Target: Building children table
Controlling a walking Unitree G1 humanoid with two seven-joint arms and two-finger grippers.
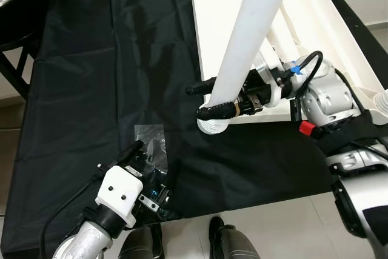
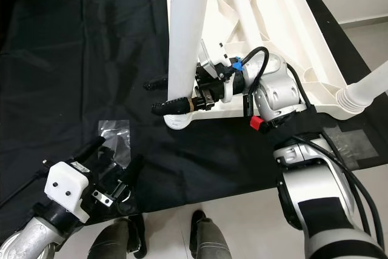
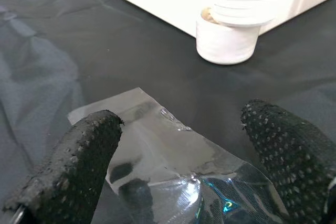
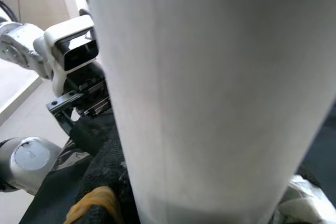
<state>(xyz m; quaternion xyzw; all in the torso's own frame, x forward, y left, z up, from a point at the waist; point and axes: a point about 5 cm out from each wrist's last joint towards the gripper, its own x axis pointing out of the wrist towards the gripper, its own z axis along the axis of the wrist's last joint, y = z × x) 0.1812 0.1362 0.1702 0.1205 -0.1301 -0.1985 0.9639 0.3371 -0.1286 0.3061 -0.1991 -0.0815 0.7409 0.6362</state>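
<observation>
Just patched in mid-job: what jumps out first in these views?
The tall white table leg stands out, gripped near its lower end by the right gripper at the corner of the overturned white tabletop. Nearer the robot, the open left gripper hovers over a clear plastic bag on the black cloth.

The light is even and rather bright, with no hard shadows. The white table leg is almost overexposed and loses detail against the black cloth. Near the leg, the clear plastic bag shows small glare. Up close the leg is blurred.
</observation>
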